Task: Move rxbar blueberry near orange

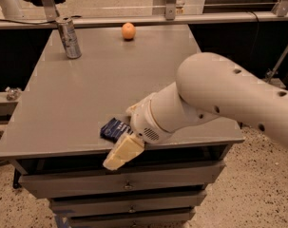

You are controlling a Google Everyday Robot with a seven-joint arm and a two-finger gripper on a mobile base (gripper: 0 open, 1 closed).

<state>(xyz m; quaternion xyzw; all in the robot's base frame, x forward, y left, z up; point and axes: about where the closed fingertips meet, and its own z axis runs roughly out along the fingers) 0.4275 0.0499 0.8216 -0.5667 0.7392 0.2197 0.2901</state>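
The white arm (219,94) reaches in from the right. Its hand (126,148) sits low at the near edge of the surface (86,89), just beside the flat, dark-blue rxbar blueberry (113,128). It does not grip it yet. The orange (128,31) lies far back.

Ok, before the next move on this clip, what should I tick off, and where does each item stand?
1. The gripper is at the rxbar blueberry, by the table's front edge: ok.
2. Firm hold on the rxbar blueberry: not yet.
3. The orange is in view at the far edge: ok.
4. The silver can stands far left, off the straight path to the orange: ok.
5. The rxbar blueberry is near the orange: not ok; they lie at opposite edges.
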